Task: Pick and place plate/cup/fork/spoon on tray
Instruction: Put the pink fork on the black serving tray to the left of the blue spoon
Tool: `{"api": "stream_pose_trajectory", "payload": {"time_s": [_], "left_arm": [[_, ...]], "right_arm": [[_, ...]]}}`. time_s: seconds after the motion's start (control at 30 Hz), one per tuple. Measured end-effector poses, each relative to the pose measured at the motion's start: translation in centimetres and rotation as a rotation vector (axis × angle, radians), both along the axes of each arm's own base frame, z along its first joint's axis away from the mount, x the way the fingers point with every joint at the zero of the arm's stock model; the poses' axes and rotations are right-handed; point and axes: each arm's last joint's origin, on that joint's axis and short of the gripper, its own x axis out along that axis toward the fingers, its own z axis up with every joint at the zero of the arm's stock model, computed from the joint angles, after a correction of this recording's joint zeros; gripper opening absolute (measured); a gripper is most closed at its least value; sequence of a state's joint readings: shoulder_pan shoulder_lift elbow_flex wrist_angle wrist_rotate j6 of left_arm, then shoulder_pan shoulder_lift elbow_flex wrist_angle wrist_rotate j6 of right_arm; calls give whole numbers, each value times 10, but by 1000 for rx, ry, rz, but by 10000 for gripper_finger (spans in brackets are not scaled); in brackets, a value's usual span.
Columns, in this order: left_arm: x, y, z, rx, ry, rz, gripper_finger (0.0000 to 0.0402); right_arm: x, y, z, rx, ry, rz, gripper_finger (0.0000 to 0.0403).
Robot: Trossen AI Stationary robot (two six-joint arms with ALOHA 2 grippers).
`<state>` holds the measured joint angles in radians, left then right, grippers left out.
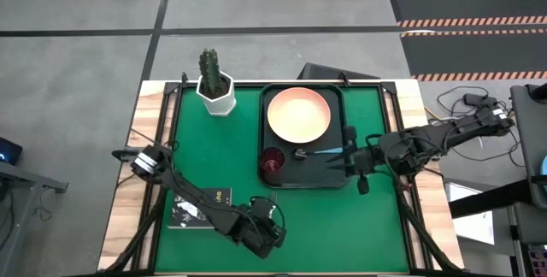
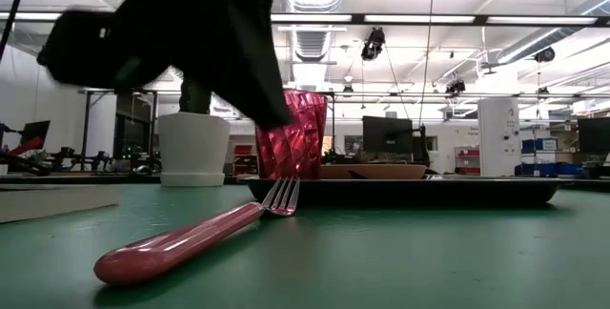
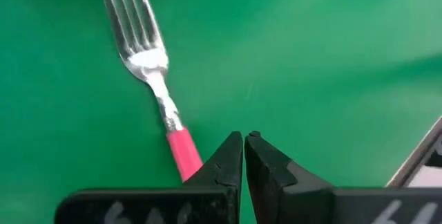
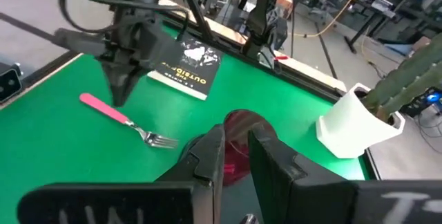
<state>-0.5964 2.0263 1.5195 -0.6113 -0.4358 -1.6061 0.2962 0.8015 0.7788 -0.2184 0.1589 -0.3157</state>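
Observation:
The fork (image 3: pixel 155 72) lies flat on the green table near its front edge, its tines toward the tray; it also shows in the low view (image 2: pixel 191 237) and the right wrist view (image 4: pixel 124 119). My left gripper (image 3: pixel 244 137) is shut and hovers just above the table beside the fork's pink-red handle (image 3: pixel 183 153), touching nothing. The dark tray (image 1: pixel 338 174) holds the peach plate (image 1: pixel 298 113), the dark red cup (image 1: pixel 273 159) and the blue-handled spoon (image 1: pixel 320 151). My right gripper (image 4: pixel 236 151) is open by a narrow gap and empty, over the tray's right side.
A white hexagonal pot with a cactus (image 1: pixel 215 89) stands at the table's far left, beside the tray. A small black book (image 1: pixel 198 209) lies at the front left, next to my left arm. Green mat shows between the fork and the tray.

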Motion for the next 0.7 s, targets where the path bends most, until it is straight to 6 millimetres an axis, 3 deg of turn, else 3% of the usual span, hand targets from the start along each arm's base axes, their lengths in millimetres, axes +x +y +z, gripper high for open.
{"api": "stream_pose_trajectory", "payload": {"time_s": [0.17, 0.43, 0.7], "left_arm": [[-1, 7, -3, 107, 92, -12, 0], [3, 10, -7, 48, 110, -35, 7], [1, 14, -14, 61, 137, -20, 99]], "right_arm": [[-4, -2, -1, -5, -7, -1, 56], [-4, -5, 3, -93, -50, -82, 56], [-7, -6, 1, -99, -24, -104, 56]]}}
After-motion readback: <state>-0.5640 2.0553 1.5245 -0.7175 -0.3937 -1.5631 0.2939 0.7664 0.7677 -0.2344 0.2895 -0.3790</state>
